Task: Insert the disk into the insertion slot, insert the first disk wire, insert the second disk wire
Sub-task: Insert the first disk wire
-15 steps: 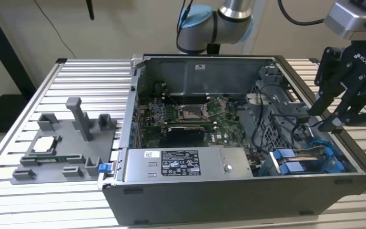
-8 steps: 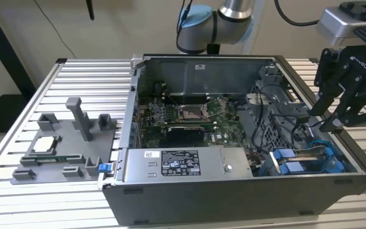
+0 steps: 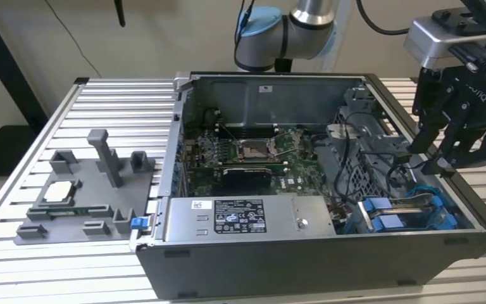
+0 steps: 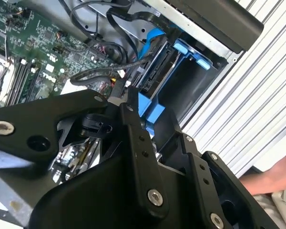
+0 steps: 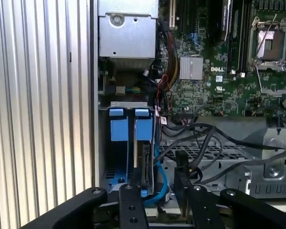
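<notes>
My gripper (image 5: 157,183) stands open astride the disk (image 5: 145,167); I judge it rigid, fairly heavy, shock-sensitive, best gripped across its flat sides.

Narrow gap in the drive bay (image 5: 117,174) between the case side (image 5: 93,119) and the upright disk (image 5: 146,174). Black cables (image 5: 205,138) strung alongside. Open room over the motherboard (image 3: 252,149)

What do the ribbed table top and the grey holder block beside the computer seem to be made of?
Table top: likely bare aluminium, matte silver, straight parallel slats. Grey holder block: probably plastic, dull uniform grey, chunky blocky shapes; moulded or printed, unclear.
</notes>
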